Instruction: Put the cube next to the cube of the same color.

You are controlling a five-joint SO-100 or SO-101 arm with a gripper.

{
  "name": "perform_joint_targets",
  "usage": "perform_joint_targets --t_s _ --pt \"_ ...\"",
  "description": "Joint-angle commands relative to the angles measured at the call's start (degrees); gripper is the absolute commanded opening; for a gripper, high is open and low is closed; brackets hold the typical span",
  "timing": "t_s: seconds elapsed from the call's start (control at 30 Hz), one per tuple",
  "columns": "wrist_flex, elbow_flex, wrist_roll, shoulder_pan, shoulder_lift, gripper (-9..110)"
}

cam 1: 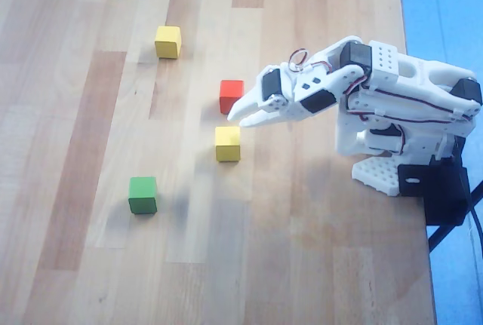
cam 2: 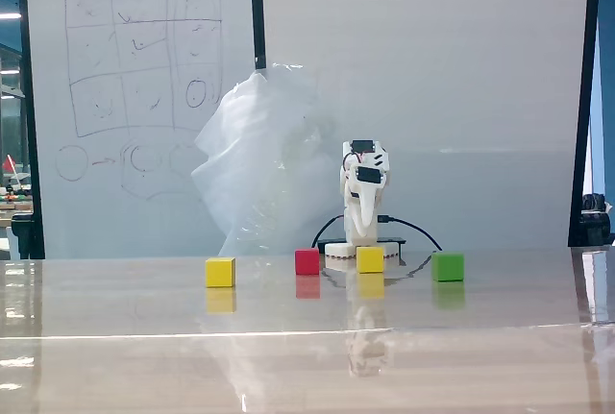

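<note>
Gripper [cam 1: 232, 118] hangs above the wooden table [cam 1: 90, 265], empty, fingers look pressed together, tip just off the near yellow cube [cam 1: 227, 144].

The cube is small, plain yellow wood, matte, same size as the others; in the overhead view it sits square to the plank lines, equal sides so no long axis, top face up, just at 6 o'clock of the gripper tip and not touching it. The cube of the same color [cam 1: 167, 41] lies well apart at about 11 o'clock from it, also flat and roughly square to the planks. Red cube [cam 1: 231, 96] sits near at 12 o'clock of the first yellow cube; green cube [cam 1: 143, 194] at about 8 o'clock. In the fixed view the row reads yellow [cam 2: 220, 272], red [cam 2: 307, 261], yellow [cam 2: 370, 259], green [cam 2: 447, 266], gripper [cam 2: 364, 236] pointing down behind the second yellow.
</note>
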Motion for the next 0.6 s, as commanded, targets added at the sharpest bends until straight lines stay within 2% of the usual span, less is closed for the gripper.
perform_joint_targets --t_s 0.0,0.57 --pt "0.26 -1.41 -0.09 -0.97 1.76 6" --pt "0.26 -1.32 -0.44 -1.05 1.76 6"
